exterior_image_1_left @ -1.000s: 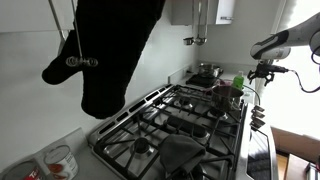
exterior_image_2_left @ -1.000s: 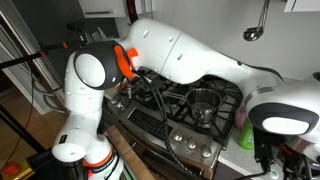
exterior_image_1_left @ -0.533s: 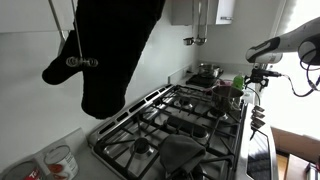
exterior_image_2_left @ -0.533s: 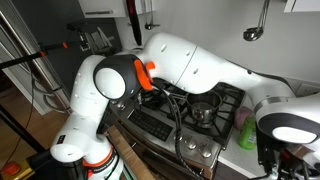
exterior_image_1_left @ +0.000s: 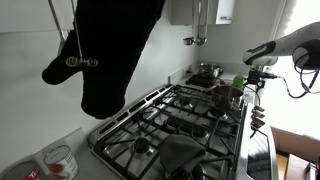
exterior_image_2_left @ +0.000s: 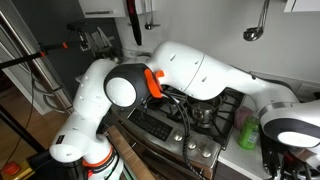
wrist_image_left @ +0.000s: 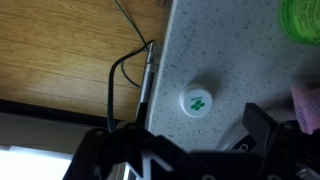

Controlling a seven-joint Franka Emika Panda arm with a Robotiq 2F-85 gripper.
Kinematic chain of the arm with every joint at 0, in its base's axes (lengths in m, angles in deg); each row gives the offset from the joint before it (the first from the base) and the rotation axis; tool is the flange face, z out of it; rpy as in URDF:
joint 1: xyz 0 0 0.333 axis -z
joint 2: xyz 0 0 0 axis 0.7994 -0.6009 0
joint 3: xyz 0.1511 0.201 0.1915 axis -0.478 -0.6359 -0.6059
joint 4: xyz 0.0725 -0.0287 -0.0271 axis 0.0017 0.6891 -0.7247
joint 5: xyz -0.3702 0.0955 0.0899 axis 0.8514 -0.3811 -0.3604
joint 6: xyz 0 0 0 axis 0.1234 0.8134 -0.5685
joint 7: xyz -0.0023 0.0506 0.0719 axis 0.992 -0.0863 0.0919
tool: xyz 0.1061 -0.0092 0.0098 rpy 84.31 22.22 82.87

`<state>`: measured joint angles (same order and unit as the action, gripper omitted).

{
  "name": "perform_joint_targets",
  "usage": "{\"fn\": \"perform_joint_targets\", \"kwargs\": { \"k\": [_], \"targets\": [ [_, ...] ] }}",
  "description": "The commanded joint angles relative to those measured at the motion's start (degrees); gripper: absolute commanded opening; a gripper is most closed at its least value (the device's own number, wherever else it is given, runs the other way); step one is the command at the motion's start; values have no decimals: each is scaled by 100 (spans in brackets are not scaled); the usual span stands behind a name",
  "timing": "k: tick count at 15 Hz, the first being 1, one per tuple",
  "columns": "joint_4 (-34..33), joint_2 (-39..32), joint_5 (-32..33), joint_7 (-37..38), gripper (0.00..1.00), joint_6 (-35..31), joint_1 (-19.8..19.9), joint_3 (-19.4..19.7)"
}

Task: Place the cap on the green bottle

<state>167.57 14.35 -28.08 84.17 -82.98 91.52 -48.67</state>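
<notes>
One white cap (wrist_image_left: 197, 101) is seen lying on the speckled counter (wrist_image_left: 230, 50) under the gripper (wrist_image_left: 200, 145), whose fingers are held apart and empty, seemingly so the cap can be straddled, while the green bottle (wrist_image_left: 303, 18) is stood near it beside the gas hob (exterior_image_1_left: 175, 115).

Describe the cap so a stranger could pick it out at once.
In the wrist view, find the pale speckled countertop beside the brown wood. Near its edge lies the cap, a small round white disc. Only it bears a green mark on top.
</notes>
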Motion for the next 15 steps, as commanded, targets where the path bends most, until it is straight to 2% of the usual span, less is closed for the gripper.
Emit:
{"fn": "perform_joint_targets", "kwargs": {
  "k": [1, 5, 6, 7, 9, 13, 15],
  "targets": [
    [-320, -239, -101, -57, 92, 283, 181, -144],
    [-418, -328, -104, -67, 80, 435, 228, -192],
    [-458, -350, -104, -61, 65, 486, 240, -200],
    [-475, -349, -111, -72, 55, 512, 255, -208],
    [-523, -339, -118, -91, 37, 623, 292, -227],
    [-619, -290, -54, -60, 8, 707, 324, -202],
    [-645, -162, 1, -60, 8, 690, 316, -176]
  ]
}}
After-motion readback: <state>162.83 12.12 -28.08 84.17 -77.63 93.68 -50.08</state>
